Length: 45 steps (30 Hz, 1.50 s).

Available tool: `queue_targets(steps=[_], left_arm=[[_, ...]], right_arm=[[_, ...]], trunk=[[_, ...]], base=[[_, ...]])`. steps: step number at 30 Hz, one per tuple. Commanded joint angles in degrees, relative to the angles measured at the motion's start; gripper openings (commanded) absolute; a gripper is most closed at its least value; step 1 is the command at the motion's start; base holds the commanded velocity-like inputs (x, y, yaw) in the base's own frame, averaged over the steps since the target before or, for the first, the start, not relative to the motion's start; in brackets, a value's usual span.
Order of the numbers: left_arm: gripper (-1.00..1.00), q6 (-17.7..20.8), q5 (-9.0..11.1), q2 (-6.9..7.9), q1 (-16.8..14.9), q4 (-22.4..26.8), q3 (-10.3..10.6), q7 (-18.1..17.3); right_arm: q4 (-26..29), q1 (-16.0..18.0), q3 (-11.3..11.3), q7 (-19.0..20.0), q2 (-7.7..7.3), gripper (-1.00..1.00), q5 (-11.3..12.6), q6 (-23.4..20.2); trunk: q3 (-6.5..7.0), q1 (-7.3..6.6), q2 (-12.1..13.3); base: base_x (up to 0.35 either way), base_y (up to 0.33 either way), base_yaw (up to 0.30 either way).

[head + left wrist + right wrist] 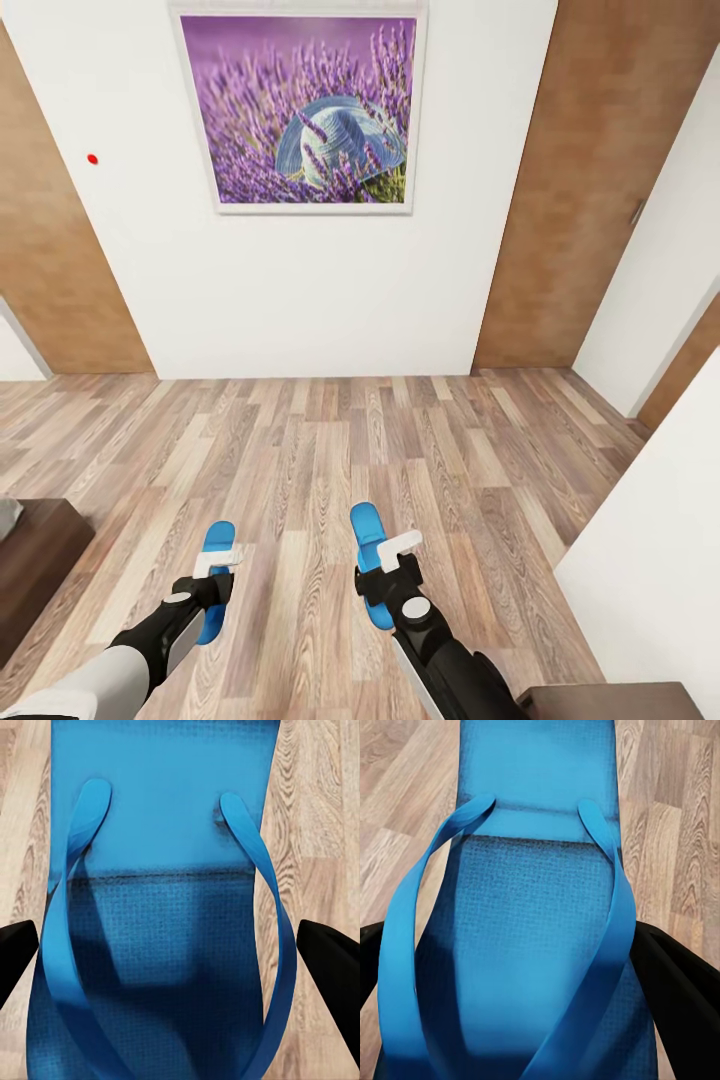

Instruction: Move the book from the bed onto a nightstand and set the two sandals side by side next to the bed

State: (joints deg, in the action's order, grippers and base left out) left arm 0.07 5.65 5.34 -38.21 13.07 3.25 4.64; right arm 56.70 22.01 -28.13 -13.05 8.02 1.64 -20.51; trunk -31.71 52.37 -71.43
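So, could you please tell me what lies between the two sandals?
Only bare wood floor, in the head view, separates the left sandal from the right sandal.

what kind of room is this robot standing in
Likely a room in a home, perhaps a bedroom: wood-plank floor, a white wall with a framed lavender picture, and the corner of a dark wooden bed frame at the left edge.

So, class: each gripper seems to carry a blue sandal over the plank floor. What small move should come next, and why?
Probably turn left toward the bed: the left sandal and right sandal are both held, facing a wall, with the bed only at the view's left edge.
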Motion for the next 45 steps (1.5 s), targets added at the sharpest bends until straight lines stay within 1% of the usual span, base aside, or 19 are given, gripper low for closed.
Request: queue_targets(steps=[1, 32, 39, 44, 45], left_arm=[[-1.00, 0.0, 0.6, 0.02, 0.0, 0.0, 0.4, 0.2], [-1.00, 0.0, 0.5, 0.02, 0.0, 0.0, 0.4, 0.2], [-1.00, 0.0, 0.3, 0.02, 0.0, 0.0, 0.4, 0.2], [-1.00, -0.1, 0.2, 0.02, 0.0, 0.0, 0.4, 0.2], [-1.00, 0.0, 0.2, 0.01, 0.0, 0.0, 0.4, 0.2]], right_arm=[[0.0, 0.0, -0.2, -0.4, -0.02, -1.00, 0.2, -0.3], [-0.9, 0.0, -0.3, -0.5, 0.16, -1.00, 0.2, -0.3], [-1.5, 0.0, -1.1, -0.5, 0.23, -1.00, 0.2, -0.2], [-1.6, 0.0, -1.3, -0.5, 0.24, -1.00, 0.2, -0.2], [-1.6, 0.0, -1.3, -0.5, 0.24, -1.00, 0.2, -0.2]], trunk=[[0.13, -0.23, 0.4], [5.70, -7.04, 12.8], [6.95, -8.57, 15.6], [7.85, -9.67, 17.6], [7.85, -9.67, 17.6]], base=[[0.000, 0.000, 0.000], [0.000, 0.000, 0.000], [0.000, 0.000, 0.000], [0.000, 0.000, 0.000], [0.000, 0.000, 0.000]])
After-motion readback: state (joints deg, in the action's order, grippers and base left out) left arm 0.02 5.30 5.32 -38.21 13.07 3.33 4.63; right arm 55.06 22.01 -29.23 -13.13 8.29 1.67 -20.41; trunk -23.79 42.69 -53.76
